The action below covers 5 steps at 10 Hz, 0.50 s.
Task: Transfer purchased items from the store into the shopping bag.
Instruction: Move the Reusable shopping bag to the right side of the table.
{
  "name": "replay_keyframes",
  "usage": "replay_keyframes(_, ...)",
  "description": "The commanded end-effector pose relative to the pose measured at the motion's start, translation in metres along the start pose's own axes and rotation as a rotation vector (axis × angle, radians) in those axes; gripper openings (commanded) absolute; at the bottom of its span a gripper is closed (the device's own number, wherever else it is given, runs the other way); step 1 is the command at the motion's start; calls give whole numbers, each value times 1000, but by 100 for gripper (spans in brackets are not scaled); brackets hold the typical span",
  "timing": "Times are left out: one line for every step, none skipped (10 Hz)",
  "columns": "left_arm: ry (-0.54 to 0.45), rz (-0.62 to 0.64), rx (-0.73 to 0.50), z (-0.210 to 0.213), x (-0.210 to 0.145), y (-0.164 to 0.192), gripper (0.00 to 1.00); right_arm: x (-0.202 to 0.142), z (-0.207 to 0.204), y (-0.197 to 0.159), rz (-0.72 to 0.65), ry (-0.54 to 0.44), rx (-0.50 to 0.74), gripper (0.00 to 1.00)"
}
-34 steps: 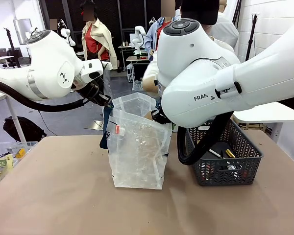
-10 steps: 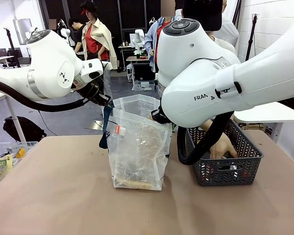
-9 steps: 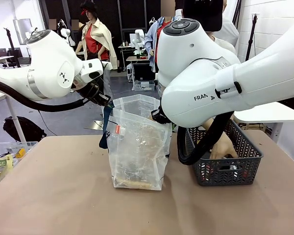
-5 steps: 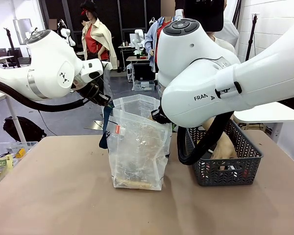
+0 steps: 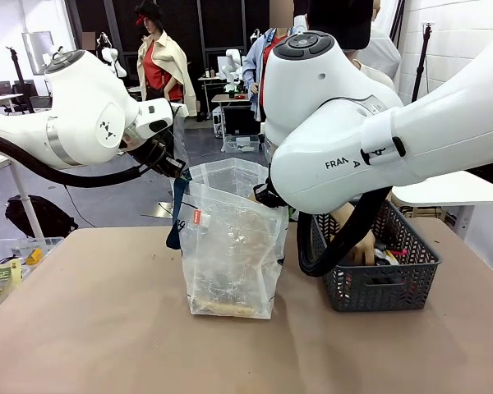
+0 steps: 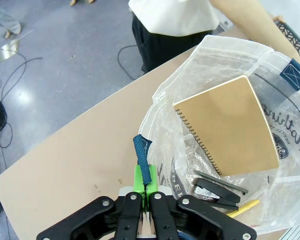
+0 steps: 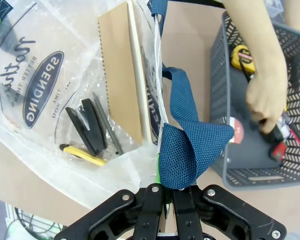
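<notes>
Well, shopping bag (image 5: pixel 230 254) gaping, rim clamped

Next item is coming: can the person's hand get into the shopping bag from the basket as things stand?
Probably yes. The left gripper and right gripper each pinch a strap, holding the mouth of the shopping bag open; the person's hand is in the basket beside it.
</notes>
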<state>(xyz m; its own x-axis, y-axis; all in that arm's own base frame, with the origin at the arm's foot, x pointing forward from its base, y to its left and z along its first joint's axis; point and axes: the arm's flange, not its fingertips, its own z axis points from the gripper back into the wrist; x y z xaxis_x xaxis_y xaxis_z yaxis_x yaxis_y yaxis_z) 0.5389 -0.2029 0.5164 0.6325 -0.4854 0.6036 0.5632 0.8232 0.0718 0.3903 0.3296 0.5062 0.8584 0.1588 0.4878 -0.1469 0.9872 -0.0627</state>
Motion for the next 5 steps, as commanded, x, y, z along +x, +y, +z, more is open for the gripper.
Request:
replay_keyframes(-3,5,4,2,0,3,0,-1,-1,0,-6,4,-2,0)
replay_keyframes(-3,5,4,2,0,3,0,-1,-1,0,-6,4,-2,0)
replay_keyframes(-3,5,4,2,0,3,0,-1,-1,0,-6,4,-2,0)
replay_keyframes(-3,5,4,2,0,3,0,-1,-1,0,-6,4,-2,0)
replay_keyframes(-3,5,4,2,0,3,0,-1,-1,0,-6,4,-2,0)
